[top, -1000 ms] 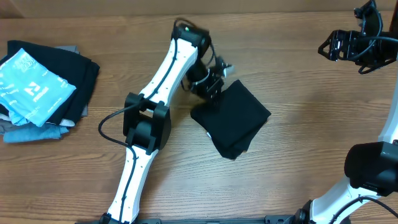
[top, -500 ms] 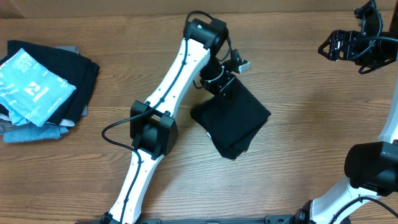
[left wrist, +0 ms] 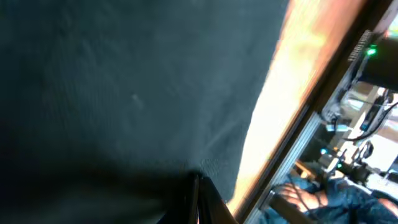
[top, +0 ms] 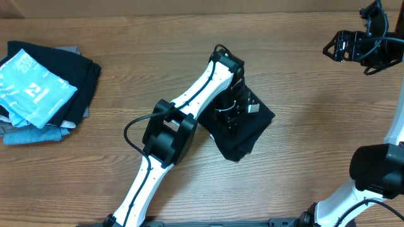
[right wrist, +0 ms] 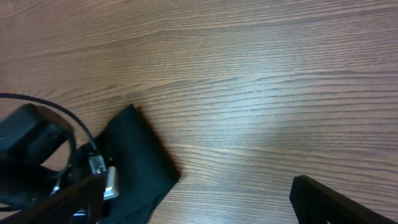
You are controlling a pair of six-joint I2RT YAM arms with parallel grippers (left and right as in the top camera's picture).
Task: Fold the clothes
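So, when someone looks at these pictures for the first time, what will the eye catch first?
First the white left arm, stretched across the middle of the wooden table, its shut left gripper down on the folded black T-shirt. Then the light-blue garment with white print, on a clothes pile at the left edge. The right gripper hangs open in the far right corner.

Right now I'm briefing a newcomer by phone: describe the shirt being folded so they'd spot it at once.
On the wooden table, look near the middle, under the left end effector. There lies a plain black T-shirt folded into a compact bundle. It lies alone, unlike the pile at the left edge, topped by a light-blue garment with white print.
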